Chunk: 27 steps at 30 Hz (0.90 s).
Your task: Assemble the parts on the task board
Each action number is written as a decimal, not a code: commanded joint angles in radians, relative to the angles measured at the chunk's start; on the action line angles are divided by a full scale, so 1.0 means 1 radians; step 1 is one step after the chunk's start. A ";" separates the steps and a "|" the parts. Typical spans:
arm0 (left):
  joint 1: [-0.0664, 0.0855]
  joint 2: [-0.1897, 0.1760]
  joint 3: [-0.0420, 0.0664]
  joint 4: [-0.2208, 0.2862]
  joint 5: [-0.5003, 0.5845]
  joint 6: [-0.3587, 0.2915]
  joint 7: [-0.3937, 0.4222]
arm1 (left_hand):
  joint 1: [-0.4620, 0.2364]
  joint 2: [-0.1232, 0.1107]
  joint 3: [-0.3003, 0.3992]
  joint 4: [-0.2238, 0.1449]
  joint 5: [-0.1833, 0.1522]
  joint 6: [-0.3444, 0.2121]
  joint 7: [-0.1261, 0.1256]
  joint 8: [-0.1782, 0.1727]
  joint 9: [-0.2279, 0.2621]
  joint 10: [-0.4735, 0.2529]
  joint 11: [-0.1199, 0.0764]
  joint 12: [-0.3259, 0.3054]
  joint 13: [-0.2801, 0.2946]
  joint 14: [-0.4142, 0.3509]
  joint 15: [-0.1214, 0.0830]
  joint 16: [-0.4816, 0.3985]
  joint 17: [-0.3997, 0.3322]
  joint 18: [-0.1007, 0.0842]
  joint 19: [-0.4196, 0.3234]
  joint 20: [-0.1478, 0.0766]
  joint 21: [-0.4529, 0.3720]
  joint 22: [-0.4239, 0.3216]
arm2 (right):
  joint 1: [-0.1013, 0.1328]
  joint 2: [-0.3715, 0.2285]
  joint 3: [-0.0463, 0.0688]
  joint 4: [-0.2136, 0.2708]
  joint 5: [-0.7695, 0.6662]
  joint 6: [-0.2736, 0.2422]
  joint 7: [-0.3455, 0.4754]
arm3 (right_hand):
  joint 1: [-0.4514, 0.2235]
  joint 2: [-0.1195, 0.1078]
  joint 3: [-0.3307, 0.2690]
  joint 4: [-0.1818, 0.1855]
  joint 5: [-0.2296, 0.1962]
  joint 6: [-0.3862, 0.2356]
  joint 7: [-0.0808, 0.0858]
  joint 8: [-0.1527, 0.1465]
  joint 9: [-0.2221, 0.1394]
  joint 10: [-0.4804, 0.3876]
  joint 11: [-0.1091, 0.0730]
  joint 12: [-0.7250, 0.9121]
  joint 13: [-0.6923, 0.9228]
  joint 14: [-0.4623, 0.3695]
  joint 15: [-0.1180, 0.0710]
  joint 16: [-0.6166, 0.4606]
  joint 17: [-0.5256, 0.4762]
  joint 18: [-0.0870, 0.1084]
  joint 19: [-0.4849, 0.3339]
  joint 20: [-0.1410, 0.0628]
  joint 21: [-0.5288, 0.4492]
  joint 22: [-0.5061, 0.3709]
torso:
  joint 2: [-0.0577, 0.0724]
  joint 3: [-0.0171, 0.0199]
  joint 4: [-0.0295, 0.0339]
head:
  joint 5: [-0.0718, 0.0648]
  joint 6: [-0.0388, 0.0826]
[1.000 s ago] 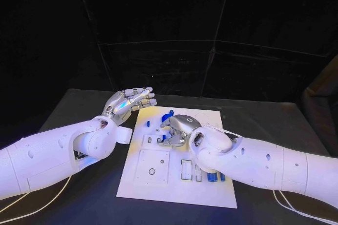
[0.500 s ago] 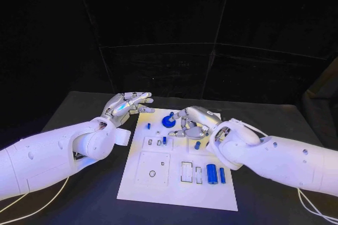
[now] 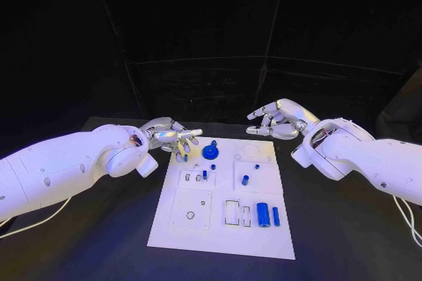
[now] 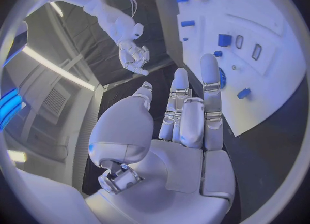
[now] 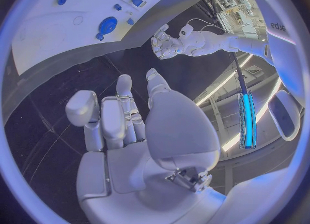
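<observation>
So the task board (image 3: 224, 226) sits mid-surface (image 3: 352, 244), with a round blue part (image 3: 211, 152) near its far end, small blue bits around the middle and two blue cylinders (image 3: 263, 215) toward the near right. Looks like a between-steps moment: the left hand (image 3: 172, 138), fingers spread and holding nothing, hovers just beside the round part, so next up is probably grabbing it cleanly. A second ago the right hand (image 3: 280, 120) was down over the board's middle; now it's lifted off past the far right corner, spread and holding nothing.
</observation>
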 commanded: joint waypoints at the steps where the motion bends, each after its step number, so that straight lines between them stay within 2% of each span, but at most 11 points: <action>1: 0.025 0.027 0.000 -0.022 -0.297 0.200 -0.174 | 0.001 0.008 -0.049 0.039 0.000 0.004 -0.019 0.039 0.031 -0.022 -0.002 0.097 0.081 0.067 -0.016 0.101 0.131 -0.011 0.016 -0.012 0.124 0.131 | 0.004 -0.002 0.001 -0.010 0.070 0.052 0.020 | -0.001 0.009 -0.008 0.001 0.005 0.008 0.000 0.004 -0.001 -0.008 -0.002 -0.007 -0.002 0.006 -0.006 -0.007 -0.005 0.017 -0.006 0.000 -0.006 -0.005 | -0.009 0.0047 0.0003 | -0.003 -0.003; 3: 0.040 0.048 -0.004 -0.039 -0.357 0.236 -0.186 | 0.009 0.012 -0.071 0.052 -0.003 0.008 -0.022 0.063 0.050 -0.029 -0.015 0.153 0.127 0.075 -0.019 0.134 0.179 -0.029 0.040 -0.015 0.231 0.264 | 0.005 -0.002 0.001 -0.016 0.072 0.056 0.017 | -0.001 0.009 -0.009 0.001 0.005 0.008 0.000 0.004 -0.001 -0.008 -0.002 -0.007 -0.003 0.006 -0.006 -0.008 -0.005 0.017 -0.006 0.000 -0.006 -0.006 | -0.013 0.0059 0.0019 | -0.005 -0.007; 4: 0.048 0.060 -0.010 -0.048 -0.387 0.251 -0.191 | 0.024 0.020 -0.093 0.064 0.000 0.006 -0.027 0.094 0.077 -0.033 -0.029 0.248 0.216 0.078 -0.027 0.151 0.202 -0.035 0.046 -0.020 0.287 0.325 | 0.006 -0.001 0.002 -0.019 0.073 0.058 0.015 | -0.001 0.009 -0.009 0.001 0.005 0.008 0.000 0.004 -0.001 -0.008 -0.002 -0.007 -0.003 0.006 -0.006 -0.008 -0.005 0.017 -0.006 0.000 -0.006 -0.006 | -0.015 0.0067 0.0015 | -0.003 -0.009; 5: 0.057 0.073 -0.017 -0.058 -0.414 0.265 -0.195 | 0.044 0.032 -0.119 0.071 0.003 -0.009 -0.029 0.129 0.110 -0.049 -0.032 0.356 0.330 0.082 -0.034 0.166 0.224 -0.045 0.040 -0.020 0.337 0.383 | 0.006 0.000 0.002 -0.022 0.073 0.059 0.013 | -0.001 0.009 -0.009 0.001 0.005 0.008 0.000 0.004 -0.001 -0.008 -0.002 -0.007 -0.003 0.006 -0.006 -0.008 -0.005 0.017 -0.006 0.000 -0.006 -0.006 | -0.016 0.0070 0.0012 | -0.002 -0.009; 6: 0.064 0.084 -0.023 -0.067 -0.431 0.274 -0.199 | 0.050 0.037 -0.129 0.072 -0.002 -0.016 -0.032 0.143 0.123 -0.051 -0.027 0.403 0.384 0.084 -0.031 0.174 0.238 -0.049 0.039 -0.021 0.361 0.415 | 0.006 0.000 0.002 -0.024 0.073 0.060 0.011 | -0.001 0.009 -0.009 0.001 0.005 0.008 0.000 0.004 -0.001 -0.008 -0.002 -0.007 -0.003 0.006 -0.006 -0.008 -0.005 0.017 -0.006 0.000 -0.006 -0.006 | -0.017 0.0071 0.0010 | -0.001 -0.009; 7: 0.070 0.095 -0.033 -0.076 -0.445 0.282 -0.201 | 0.053 0.039 -0.132 0.071 -0.005 -0.019 -0.034 0.148 0.128 -0.047 -0.028 0.421 0.404 0.085 -0.029 0.177 0.243 -0.048 0.041 -0.024 0.373 0.430 | 0.006 0.001 0.002 -0.025 0.074 0.060 0.009 | -0.001 0.009 -0.009 0.001 0.005 0.008 0.000 0.004 -0.001 -0.008 -0.002 -0.007 -0.003 0.006 -0.006 -0.008 -0.005 0.017 -0.006 0.000 -0.006 -0.006 | -0.018 0.0072 0.0016 | -0.001 -0.010; 8: 0.080 0.111 -0.050 -0.089 -0.462 0.293 -0.205 | 0.059 0.043 -0.139 0.069 -0.004 -0.026 -0.036 0.158 0.139 -0.045 -0.028 0.446 0.430 0.087 -0.030 0.180 0.248 -0.049 0.044 -0.025 0.389 0.451 | 0.007 0.002 0.002 -0.027 0.074 0.061 0.006 | -0.001 0.009 -0.009 0.001 0.005 0.008 0.000 0.004 -0.001 -0.008 -0.002 -0.007 -0.003 0.006 -0.006 -0.008 -0.005 0.017 -0.006 0.000 -0.006 -0.006 | -0.019 0.0072 0.0020 | -0.002 -0.010; 12: 0.099 0.158 -0.088 -0.125 -0.495 0.312 -0.215 | 0.069 0.054 -0.163 0.069 -0.004 -0.049 -0.037 0.188 0.171 -0.055 -0.029 0.489 0.475 0.090 -0.033 0.188 0.260 -0.054 0.046 -0.024 0.428 0.499 | 0.007 0.007 0.002 -0.035 0.075 0.063 -0.001 | -0.002 0.009 -0.011 0.001 0.007 0.008 0.000 0.004 -0.001 -0.007 -0.002 -0.007 -0.004 0.006 -0.006 -0.009 -0.006 0.017 -0.006 0.000 -0.007 -0.007 | -0.021 0.0084 0.0002 | 0.001 -0.011; 15: 0.105 0.194 -0.105 -0.148 -0.513 0.315 -0.220 | 0.069 0.056 -0.177 0.069 -0.003 -0.061 -0.036 0.201 0.186 -0.062 -0.030 0.501 0.489 0.090 -0.032 0.189 0.263 -0.055 0.045 -0.024 0.441 0.514 | 0.007 0.009 0.002 -0.038 0.075 0.065 -0.007 | -0.002 0.009 -0.013 0.002 0.008 0.008 0.000 0.004 -0.001 -0.007 -0.002 -0.008 -0.005 0.006 -0.006 -0.010 -0.006 0.018 -0.007 0.000 -0.008 -0.008 | -0.021 0.0089 0.0010 | 0.003 -0.010; 22: 0.110 0.270 -0.120 -0.209 -0.529 0.329 -0.227 | 0.069 0.068 -0.210 0.070 -0.003 -0.084 -0.037 0.233 0.223 -0.068 -0.030 0.529 0.521 0.094 -0.032 0.197 0.276 -0.058 0.044 -0.024 0.470 0.552 | 0.007 0.017 0.002 -0.040 0.075 0.063 -0.011 | -0.009 0.012 -0.022 0.008 0.010 0.006 0.001 0.003 -0.002 -0.005 -0.002 -0.008 -0.008 0.007 -0.006 -0.013 -0.008 0.018 -0.007 0.000 -0.011 -0.011 | -0.018 0.0080 -0.0026 | 0.009 -0.011; 27: 0.110 0.308 -0.124 -0.241 -0.532 0.339 -0.229 | 0.070 0.074 -0.224 0.069 -0.003 -0.093 -0.038 0.246 0.239 -0.068 -0.031 0.539 0.533 0.095 -0.033 0.201 0.282 -0.059 0.044 -0.024 0.480 0.566 | 0.007 0.021 0.002 -0.042 0.075 0.063 -0.014 | -0.011 0.013 -0.025 0.010 0.011 0.006 0.001 0.002 -0.003 -0.004 -0.002 -0.008 -0.009 0.007 -0.006 -0.014 -0.008 0.018 -0.007 0.000 -0.011 -0.012 | -0.018 0.0075 -0.0002 | 0.008 -0.015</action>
